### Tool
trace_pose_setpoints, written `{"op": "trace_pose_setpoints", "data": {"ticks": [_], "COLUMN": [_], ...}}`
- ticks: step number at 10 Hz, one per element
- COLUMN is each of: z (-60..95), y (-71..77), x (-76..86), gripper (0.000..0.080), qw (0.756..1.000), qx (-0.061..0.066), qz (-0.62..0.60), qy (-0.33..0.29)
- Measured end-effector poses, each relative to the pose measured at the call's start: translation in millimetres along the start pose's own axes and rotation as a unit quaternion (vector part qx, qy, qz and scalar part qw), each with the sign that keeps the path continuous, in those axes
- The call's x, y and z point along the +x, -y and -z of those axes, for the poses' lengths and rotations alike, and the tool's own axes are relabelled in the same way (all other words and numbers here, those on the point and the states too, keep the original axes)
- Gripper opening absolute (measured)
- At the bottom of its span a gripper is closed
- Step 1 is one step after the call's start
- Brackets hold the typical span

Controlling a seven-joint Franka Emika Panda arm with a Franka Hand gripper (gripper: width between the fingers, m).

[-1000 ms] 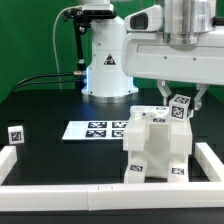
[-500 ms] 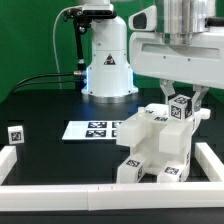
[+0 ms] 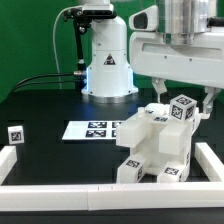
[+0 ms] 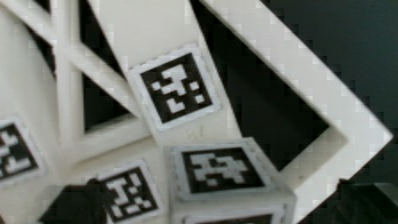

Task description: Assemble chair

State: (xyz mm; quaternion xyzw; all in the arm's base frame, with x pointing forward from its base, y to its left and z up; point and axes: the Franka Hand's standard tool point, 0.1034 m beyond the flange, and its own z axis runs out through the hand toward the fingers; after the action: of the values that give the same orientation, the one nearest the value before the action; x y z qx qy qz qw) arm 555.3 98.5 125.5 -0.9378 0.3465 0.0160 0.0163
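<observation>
- Chair point(image 3: 155, 150), largely joined in our judgement, stands just beside the marker board point(image 3: 92, 129), on the exterior view's right.
- The gripper point(image 3: 183, 100) hangs spread apart over its top, clamping nothing.
- A small tagged part point(image 3: 15, 133) across the board may remain unfitted.

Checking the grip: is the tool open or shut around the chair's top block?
Open: the fingers of the tool stand clear of the top block of the chair, with a dark gap visible beside it.
</observation>
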Motion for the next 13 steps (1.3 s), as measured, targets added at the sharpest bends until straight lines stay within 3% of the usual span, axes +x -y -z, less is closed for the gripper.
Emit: {"op": "trace_pose_setpoints", "data": {"ticks": [3,6,7,9,13], "z": [3.4,1.7,1.7,6.2,3.8], "y": [0.4,-4.1,-5.9,-7.7,-8.9], "x": [-0.3,1.8,3.5,14.6,12.7], "gripper": [0.0649,0.0649,0.0649,0.0649,0.0649], "qw": [0.980,0.958,0.940,0.880,0.835], "qx": [0.002,0.002,0.001,0.002,0.001], "qz": [0.198,0.288,0.342,0.474,0.550], "qy": [0.000,-0.004,-0.002,0.004,-0.001]}}
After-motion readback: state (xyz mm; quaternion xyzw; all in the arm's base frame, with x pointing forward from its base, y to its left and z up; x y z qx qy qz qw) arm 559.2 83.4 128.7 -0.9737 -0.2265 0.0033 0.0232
